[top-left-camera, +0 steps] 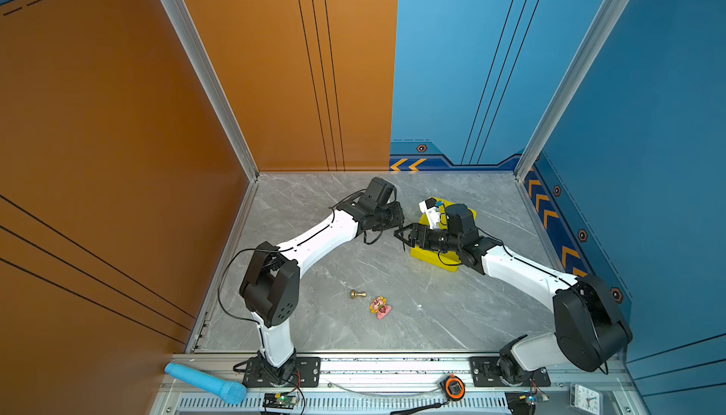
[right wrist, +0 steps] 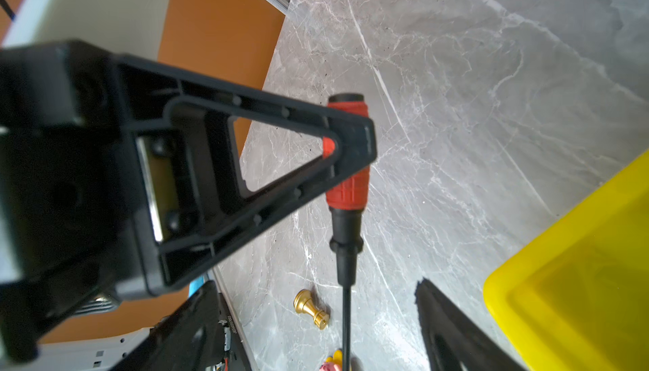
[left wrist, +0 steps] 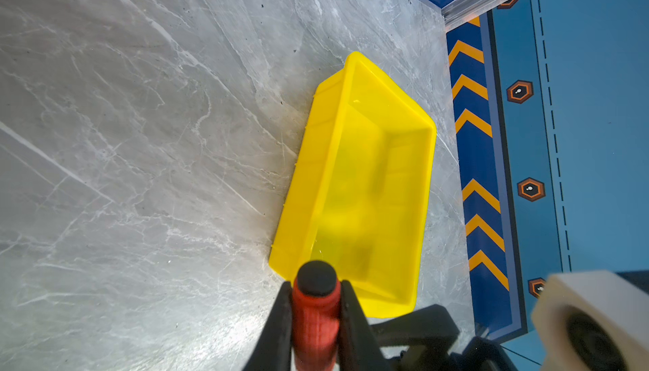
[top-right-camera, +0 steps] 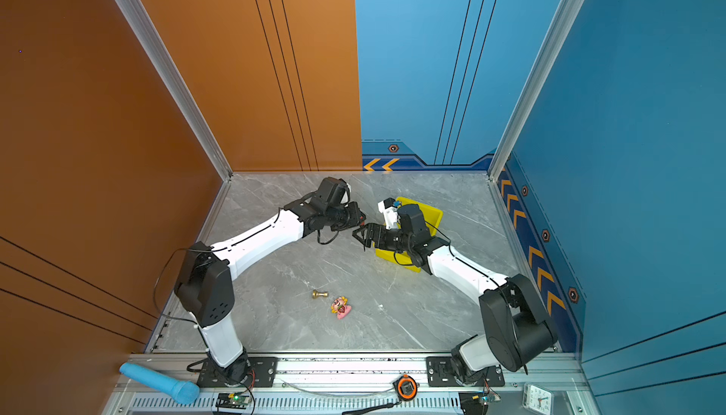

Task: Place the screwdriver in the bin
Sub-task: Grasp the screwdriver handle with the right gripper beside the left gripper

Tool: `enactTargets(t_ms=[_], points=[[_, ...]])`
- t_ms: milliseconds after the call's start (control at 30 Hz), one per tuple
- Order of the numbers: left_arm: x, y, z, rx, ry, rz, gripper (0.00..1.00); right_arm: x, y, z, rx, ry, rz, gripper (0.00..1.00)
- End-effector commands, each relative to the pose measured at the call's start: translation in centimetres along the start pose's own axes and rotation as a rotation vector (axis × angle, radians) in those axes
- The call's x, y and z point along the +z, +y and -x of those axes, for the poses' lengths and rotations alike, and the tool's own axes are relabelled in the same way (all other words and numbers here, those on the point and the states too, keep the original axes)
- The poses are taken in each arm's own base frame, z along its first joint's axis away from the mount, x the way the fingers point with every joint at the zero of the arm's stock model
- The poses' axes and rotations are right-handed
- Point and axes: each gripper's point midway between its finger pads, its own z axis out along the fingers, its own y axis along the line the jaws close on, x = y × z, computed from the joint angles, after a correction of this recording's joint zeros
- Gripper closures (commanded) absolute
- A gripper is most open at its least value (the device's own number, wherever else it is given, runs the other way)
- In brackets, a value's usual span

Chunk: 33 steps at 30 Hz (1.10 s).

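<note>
Above the desk (top-left-camera: 314, 205), just beside the bin and not yet over it: the screwdriver (right wrist: 347, 190). We list it as lifted clear of the surface and roughly upright, with its black cap on top and its thin shaft hanging down.

Left gripper (left wrist: 316, 283): pressed together on the screwdriver's red handle, one finger on each side. Both wrist views show this.

Right gripper (top-left-camera: 401, 236): spread wide and holding nothing. It reaches out past the bin's wall toward the middle of the desk and faces the left gripper. In the right wrist view the shaft hangs between its fingers, apart from both.

Bin (left wrist: 305, 183): a yellow, low-walled bin sitting flat on the desk toward the blue wall. In the left wrist view we find nothing inside it.

Other items: a brass knob (top-left-camera: 358, 294) and a pink toy figure (top-left-camera: 380, 307) lie together near the front of the desk. They are well apart from the bin and play no part in the task.

Progress, as we judge it: the pick-up is done and the carry is most of the way there. Left to do:
- Either bring the screwdriver over the bin's rim, or pass it to the waiting right gripper.
- Let the screwdriver go inside the walls.

We count the task unfinished, since the bin holds nothing.
</note>
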Motion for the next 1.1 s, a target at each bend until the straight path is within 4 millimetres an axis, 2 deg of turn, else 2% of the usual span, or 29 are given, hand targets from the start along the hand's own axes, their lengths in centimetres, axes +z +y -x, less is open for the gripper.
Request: enactTargets(t_ms=[0, 67, 200, 533, 667, 867, 933, 1000, 1067], points=[[-0.1, -1.1, -0.1, -0.005, 0.012, -0.038, 1.00, 0.3, 1.5, 1.7, -0.040, -0.037, 0.047, 0.30], [-0.3, -1.2, -0.1, -0.011, 0.016, -0.044, 1.00, 0.5, 1.3, 1.8, -0.046, -0.036, 0.039, 0.37], [-0.2, -1.5, -0.4, -0.015, 0.035, -0.064, 1.00, 1.0, 1.0, 1.9, -0.049, -0.028, 0.035, 0.40], [-0.1, -1.9, -0.9, -0.026, 0.054, -0.088, 1.00, 1.0, 0.8, 2.3, -0.059, -0.050, 0.022, 0.73], [-0.1, -1.9, -1.0, -0.025, 0.059, -0.090, 1.00, 0.9, 0.7, 2.5, -0.061, -0.058, 0.013, 0.84], [-0.3, -1.9, -1.0, -0.019, 0.058, -0.093, 0.98, 0.2, 0.4, 2.8, -0.071, -0.080, -0.011, 0.95], [-0.3, -1.8, -1.0, -0.017, 0.058, -0.092, 0.90, -0.2, 0.1, 3.0, -0.069, -0.091, -0.024, 0.98], [-0.4, -1.7, -1.0, -0.014, 0.055, -0.090, 0.72, -0.6, -0.1, 3.2, -0.070, -0.102, -0.039, 1.00], [-0.6, -1.5, -0.5, -0.014, 0.041, -0.084, 0.39, -1.1, -0.7, 3.3, -0.066, -0.110, -0.069, 1.00]])
